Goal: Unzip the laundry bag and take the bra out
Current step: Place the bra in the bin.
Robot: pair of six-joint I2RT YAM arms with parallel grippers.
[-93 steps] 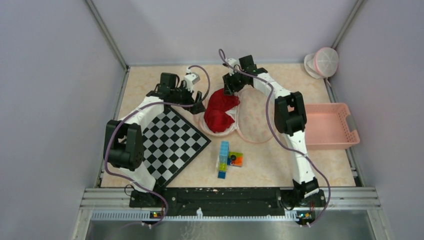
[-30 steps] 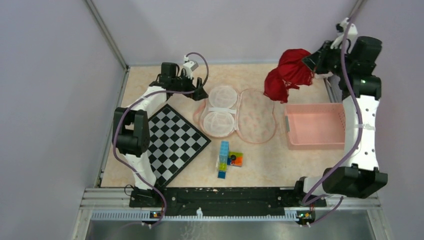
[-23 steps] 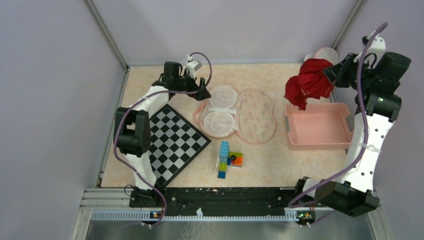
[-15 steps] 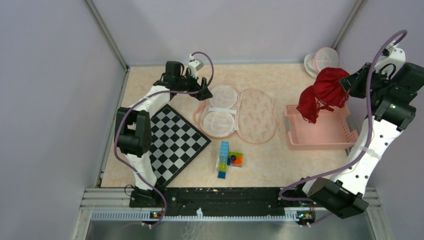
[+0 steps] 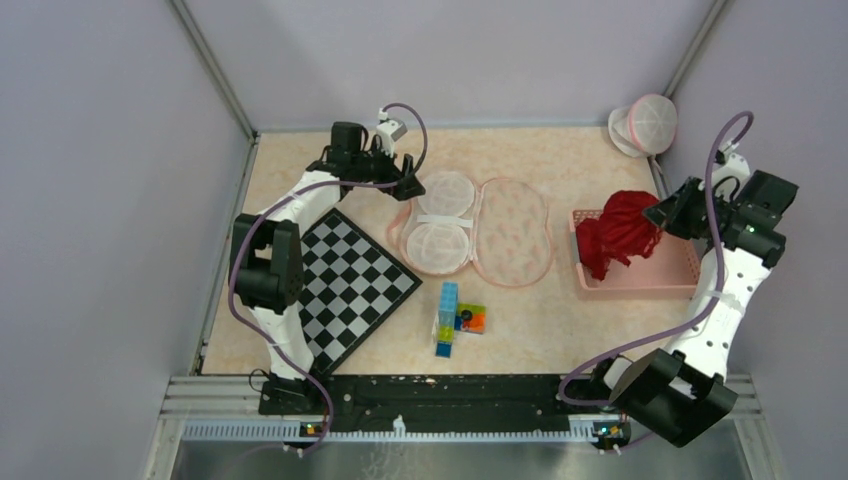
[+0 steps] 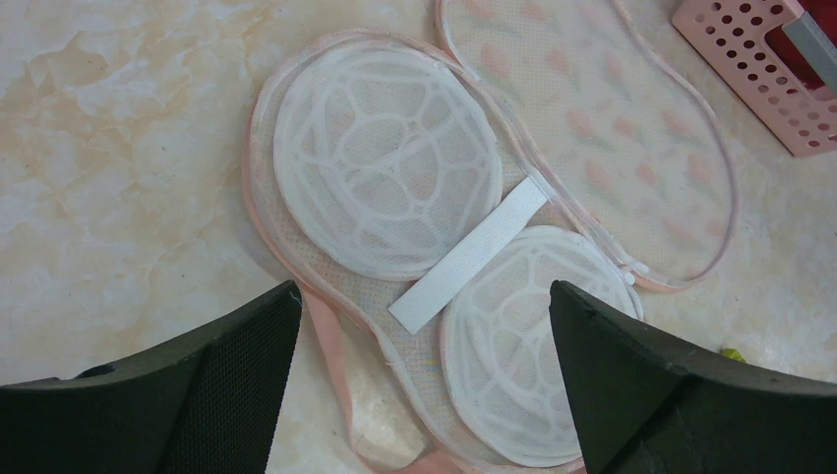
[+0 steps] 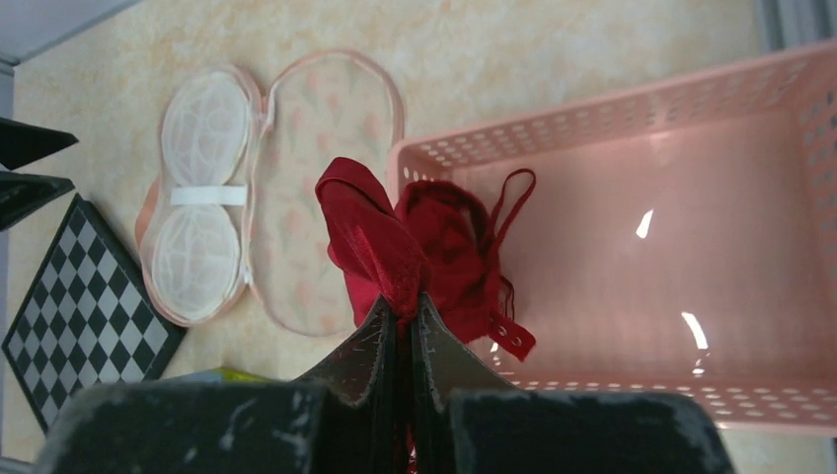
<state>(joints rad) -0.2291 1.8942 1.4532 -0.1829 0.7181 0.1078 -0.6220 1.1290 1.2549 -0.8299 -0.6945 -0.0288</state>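
From above: my right end effector [image 5: 662, 214] holds the red bra [image 5: 620, 235] over the left end of the pink basket [image 5: 655, 272], right of the open laundry bag [image 5: 500, 232].

Left wrist: my left end effector [image 6: 422, 296] is spread and empty.

Right wrist: I pinch bunched cloth at one end of the bra. It seems soft and light, and could snag.

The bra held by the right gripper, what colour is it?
The bra is red; the right wrist view shows it best.

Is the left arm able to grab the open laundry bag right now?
Probably yes. The left gripper hangs open just above the laundry bag, and nothing lies between them to block the way down.
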